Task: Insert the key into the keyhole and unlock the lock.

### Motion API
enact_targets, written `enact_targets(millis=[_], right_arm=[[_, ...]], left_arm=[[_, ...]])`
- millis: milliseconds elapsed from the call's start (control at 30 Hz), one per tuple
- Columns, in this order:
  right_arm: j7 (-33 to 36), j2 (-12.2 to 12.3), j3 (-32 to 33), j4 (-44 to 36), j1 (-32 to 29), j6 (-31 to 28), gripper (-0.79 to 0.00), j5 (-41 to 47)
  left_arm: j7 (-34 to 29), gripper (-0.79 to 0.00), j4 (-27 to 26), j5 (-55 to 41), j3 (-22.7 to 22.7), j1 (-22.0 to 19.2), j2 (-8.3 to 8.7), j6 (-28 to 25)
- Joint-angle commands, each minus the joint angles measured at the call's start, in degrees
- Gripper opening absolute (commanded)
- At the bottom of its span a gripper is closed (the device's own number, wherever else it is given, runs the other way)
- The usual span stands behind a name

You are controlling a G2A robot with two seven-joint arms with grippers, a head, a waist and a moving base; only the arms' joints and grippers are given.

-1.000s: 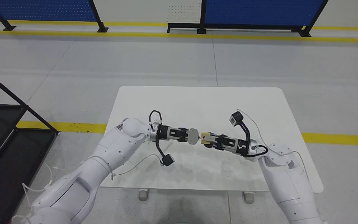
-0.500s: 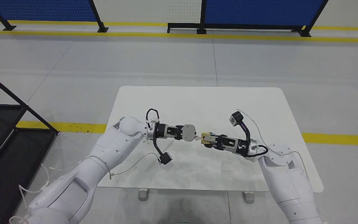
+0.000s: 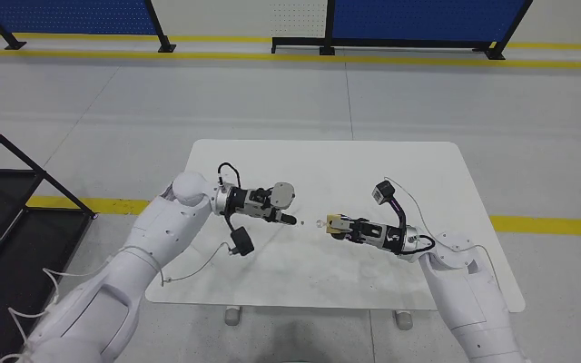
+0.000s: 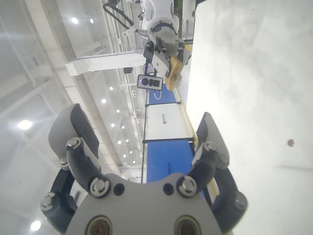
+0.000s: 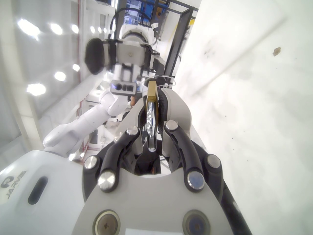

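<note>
A: Lock?

B: Brass lock (image 5: 152, 88) with a steel shackle, over the middle of the white table (image 3: 408, 172). The right gripper (image 5: 154, 103) is clamped on its flat sides, with the shackle toward the wrist and the body end pointing at the other arm.

A: Key?

B: A small silvery piece at the lock's free end reads as the key (image 4: 178, 79). It is too small to tell how deep it sits.

A: Left gripper?

B: The left gripper (image 4: 141, 121) has its fingers spread wide with nothing between them. It faces the lock across a gap, well apart.

A: Surroundings?

B: One brown speck (image 4: 290, 143) on the tabletop. On the floor beyond the far edge, yellow tape (image 3: 272, 56) and blue panels (image 3: 73, 14).
</note>
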Motion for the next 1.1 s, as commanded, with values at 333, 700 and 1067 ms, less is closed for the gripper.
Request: enact_targets(millis=[333, 700, 1067], right_arm=[[0.0, 0.0, 0.0, 0.0, 0.0, 0.0, -0.785, 0.0], [0.0, 0.0, 0.0, 0.0, 0.0, 0.0, -0.785, 0.0], [0.0, 0.0, 0.0, 0.0, 0.0, 0.0, -0.785, 0.0]], left_arm=[[3.5, 0.0, 4.3, -6.0, 2.8, -0.4, -0.34, -20.1], [2.1, 0.0, 2.6, -7.1, 3.0, -0.1, -0.29, -24.1], [-15.0, 0.0, -3.3, -23.3, 11.7, -3.8, 2.12, -43.5]])
